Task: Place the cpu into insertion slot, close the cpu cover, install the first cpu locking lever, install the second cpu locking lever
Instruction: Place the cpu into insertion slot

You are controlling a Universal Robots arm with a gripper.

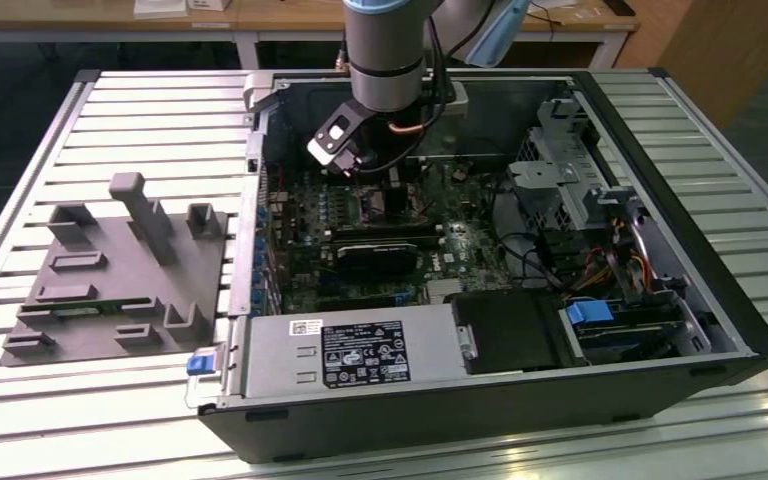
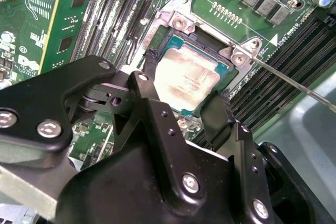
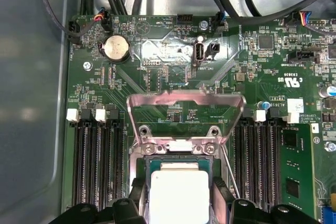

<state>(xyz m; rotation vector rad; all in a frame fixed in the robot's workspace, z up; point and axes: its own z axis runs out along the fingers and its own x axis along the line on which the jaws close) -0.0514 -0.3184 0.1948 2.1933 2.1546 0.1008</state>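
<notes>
Progress of the cpu installation, read from the exterior view's left to its right. Found the grey holder block (image 1: 104, 290) on the slatted table (image 1: 144, 110) at the left, well apart from the work and untouched.

Hung the arm (image 1: 387, 55) from above into the open computer case (image 1: 491, 410), toward its far left part, low over the motherboard (image 1: 478, 250). Held the gripper (image 2: 182, 100) open around the cpu (image 2: 186, 77), with fingertips (image 2: 215, 114) near two opposite edges of the chip, as far as could be judged in both wrist views.

Had the cpu down at the insertion slot (image 2: 176, 38), square to it and within the silvery rim. Could not tell whether fully seated or just above the contacts. Left open, therefore, whether the first step was done.

Found the cpu cover (image 3: 186, 98) standing open at one edge of the slot, with the window framing bare board and not the chip. Judged it not yet closed.

Made out one thin locking lever (image 2: 294, 81) unlatched, slanting away from a corner of the slot. Could not make out the other with any certainty. Counted three steps as outstanding after the first: cover, first lever, second lever.
</notes>
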